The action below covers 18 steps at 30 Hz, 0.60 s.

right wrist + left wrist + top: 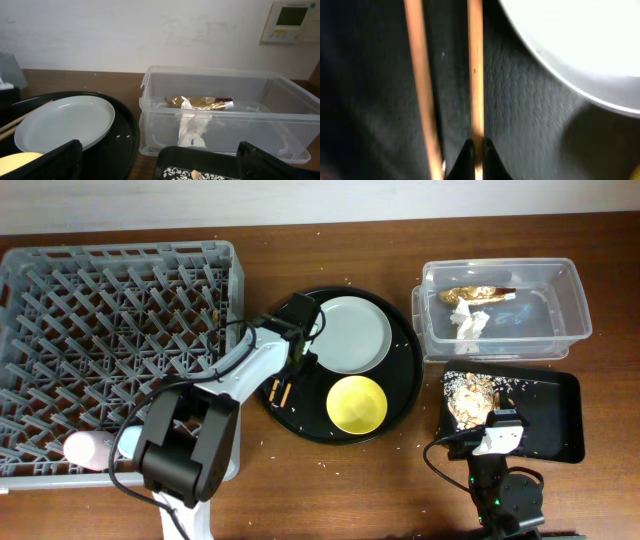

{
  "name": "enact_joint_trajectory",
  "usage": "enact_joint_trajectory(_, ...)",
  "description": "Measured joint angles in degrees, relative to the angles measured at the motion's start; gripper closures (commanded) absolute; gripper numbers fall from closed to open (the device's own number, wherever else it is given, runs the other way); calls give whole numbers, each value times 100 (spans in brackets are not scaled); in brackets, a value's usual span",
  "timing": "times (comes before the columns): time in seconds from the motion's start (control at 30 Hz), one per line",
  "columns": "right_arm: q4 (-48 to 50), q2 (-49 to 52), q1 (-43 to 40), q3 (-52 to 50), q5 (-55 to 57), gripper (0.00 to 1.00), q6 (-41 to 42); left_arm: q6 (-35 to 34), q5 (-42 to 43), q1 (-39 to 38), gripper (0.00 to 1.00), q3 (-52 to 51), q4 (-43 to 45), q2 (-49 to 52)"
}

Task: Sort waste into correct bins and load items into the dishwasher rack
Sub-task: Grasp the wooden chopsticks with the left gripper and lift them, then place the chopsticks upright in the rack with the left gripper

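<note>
My left gripper [298, 360] [477, 150] is low over the left part of the large round black tray [405, 380], shut on one wooden chopstick [475, 75]. The second chopstick [420, 85] lies beside it. Their ends show in the overhead view [279, 391]. The grey-green plate [350, 333] [580, 45] and the yellow bowl [357, 403] sit on that tray. The napkin [468, 321] and gold wrapper [476, 293] lie in the clear tub [575, 305]. Food scraps [470, 395] lie in the shallow black tray [545, 415]. My right gripper [497, 436] [160, 165] is open and empty at that tray's near edge.
The grey dishwasher rack [120, 260] fills the left side, with a pink cup [85, 448] at its front edge. The blue cup is beside the pink one, partly hidden by my left arm. Rice grains are scattered on the table round the black tray. The tub [225, 120] stands right behind it.
</note>
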Motion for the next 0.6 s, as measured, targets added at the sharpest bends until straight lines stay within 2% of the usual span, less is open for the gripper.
enact_joint_trajectory(0.07,0,0,0,0,-2,1,2,-2,9,52,100,380,-245,-199)
enact_joint_trajectory(0.17,0,0,0,0,0,2,2,-63,4,426,100,1316,-1134,-1025)
enact_joint_trajectory(0.27,0,0,0,0,-2,2,2,-621,-166,1279,100,1471,-1943,-1478)
enact_joint_trajectory(0.37,0,0,0,0,0,1,4,-903,-168,1991,100,1207,-1864,-1460)
enact_joint_trajectory(0.43,0,-4,0,0,-2,2,-2,-903,-46,2098,100,417,-1338,-1458)
enact_joint_trajectory(0.47,0,-4,0,0,0,2,0,-898,13,2094,98,50,-1163,-1436)
enact_joint_trajectory(0.5,2,-4,0,0,-2,2,2,-894,44,2094,87,-170,-1062,-1403)
enact_joint_trajectory(0.57,2,-4,0,0,-2,2,2,-654,332,2094,77,-162,-1113,-1397)
enact_joint_trajectory(0.6,2,-4,0,0,-2,1,2,-538,374,2094,67,-98,-1224,-1408)
